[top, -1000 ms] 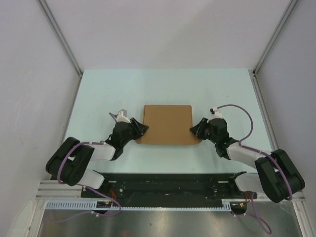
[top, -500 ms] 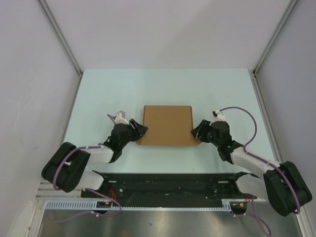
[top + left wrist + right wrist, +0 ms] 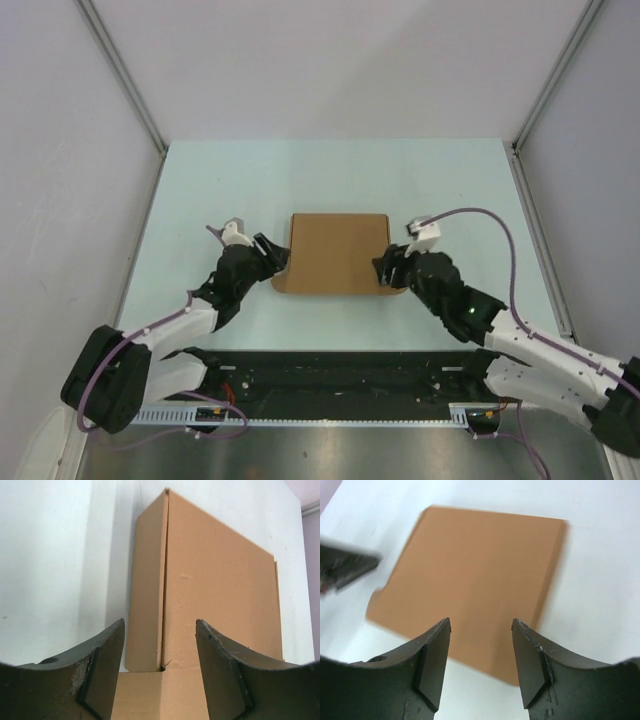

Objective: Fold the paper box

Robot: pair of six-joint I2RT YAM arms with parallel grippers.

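Note:
The paper box (image 3: 338,252) is a flat brown cardboard carton lying in the middle of the pale table. In the left wrist view it (image 3: 210,590) shows a narrow side flap and a crease line, with a lower flap between the fingers. My left gripper (image 3: 276,258) is open at the box's near left corner, its jaws apart over the cardboard (image 3: 160,630). My right gripper (image 3: 384,272) is open at the box's near right corner, above it; the box (image 3: 470,575) lies just beyond the fingertips (image 3: 481,625). Neither gripper holds anything.
The pale green table (image 3: 200,190) is bounded by grey walls with metal corner posts (image 3: 125,75). A black rail (image 3: 340,370) with the arm bases runs along the near edge. A purple cable (image 3: 490,225) loops over the right arm.
Both arms have risen. The right gripper moved up, over the box's near right corner. The left gripper shifted slightly left and up, away from the box. The box has barely moved.

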